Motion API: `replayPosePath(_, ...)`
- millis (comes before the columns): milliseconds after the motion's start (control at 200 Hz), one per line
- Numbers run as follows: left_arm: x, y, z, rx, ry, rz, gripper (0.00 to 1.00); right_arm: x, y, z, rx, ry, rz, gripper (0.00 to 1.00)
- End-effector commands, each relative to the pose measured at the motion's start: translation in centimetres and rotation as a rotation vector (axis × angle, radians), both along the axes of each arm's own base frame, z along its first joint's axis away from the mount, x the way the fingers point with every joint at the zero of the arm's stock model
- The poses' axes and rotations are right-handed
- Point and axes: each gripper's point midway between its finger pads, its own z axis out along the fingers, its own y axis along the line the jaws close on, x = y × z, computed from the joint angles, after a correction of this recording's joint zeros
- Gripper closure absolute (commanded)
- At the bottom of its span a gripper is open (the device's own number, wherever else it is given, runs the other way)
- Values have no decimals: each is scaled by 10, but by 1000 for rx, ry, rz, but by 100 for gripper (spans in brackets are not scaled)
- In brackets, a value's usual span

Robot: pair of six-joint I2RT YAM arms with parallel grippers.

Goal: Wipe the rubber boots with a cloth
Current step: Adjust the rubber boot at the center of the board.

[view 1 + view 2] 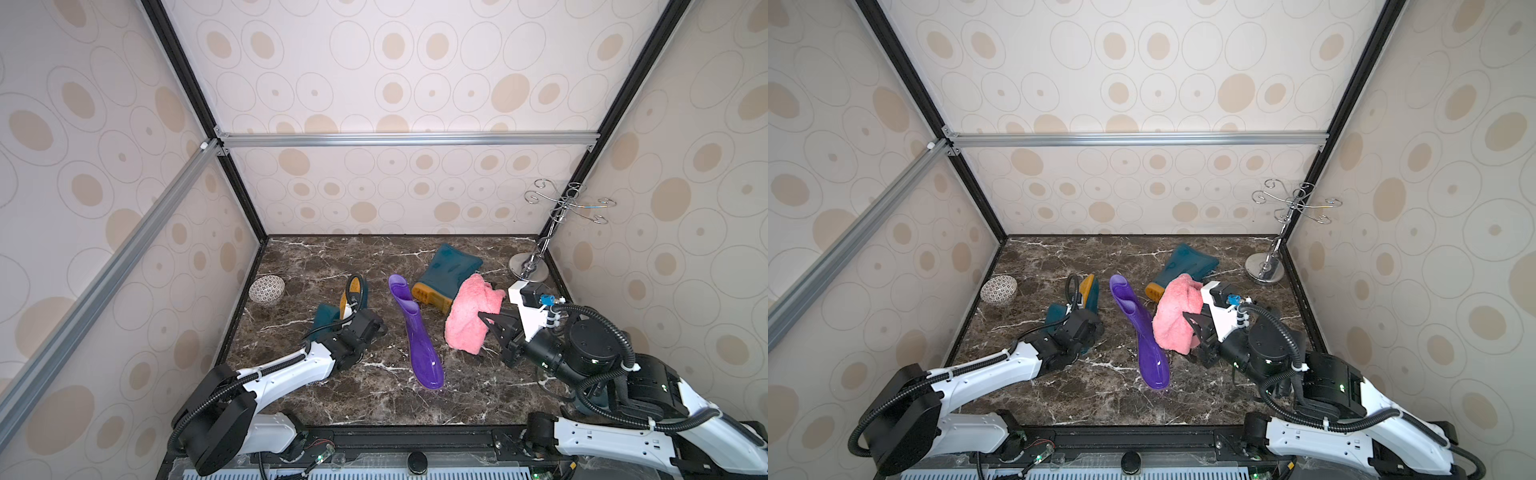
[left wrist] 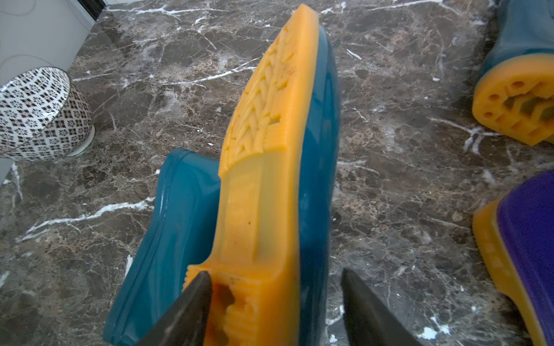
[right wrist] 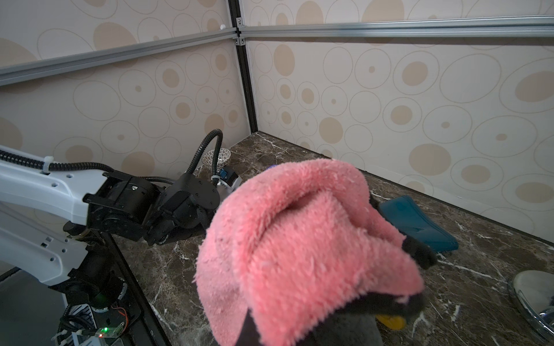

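Observation:
Several rubber boots lie on the marble top. A teal boot [image 1: 324, 316] [image 2: 263, 179] lies on its side with its orange treaded sole showing. My left gripper [image 2: 275, 272] is open around its heel: one finger touches the heel and the other stands clear. The purple boot [image 1: 419, 336] [image 1: 1144, 332] lies in the middle. Another teal boot [image 1: 451, 268] [image 3: 419, 221] lies behind it. The pink cloth [image 1: 469, 316] [image 3: 299, 239] hangs bunched over my right gripper [image 1: 488, 322], which is shut on it just right of the purple boot. The cloth hides its fingertips.
A patterned bowl [image 1: 267, 289] [image 2: 39, 113] lies on its side near the left wall. A chrome hook stand [image 1: 528, 264] occupies the back right corner. Patterned walls enclose three sides of the table.

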Motion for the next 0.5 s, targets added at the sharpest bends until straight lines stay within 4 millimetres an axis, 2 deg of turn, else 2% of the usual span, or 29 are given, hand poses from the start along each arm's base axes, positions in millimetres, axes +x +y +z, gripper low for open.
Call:
replayPosePath(0, -9, 15, -4, 37, 51, 33, 17, -2, -2, 13, 37, -10, 4, 100)
replayPosePath(220, -7, 11, 17, -14, 14, 22, 4, -2, 0, 13, 37, -10, 8, 100)
replayPosePath(495, -6, 11, 33, -34, -10, 31, 0, -2, 1, 13, 38, -9, 10, 100)
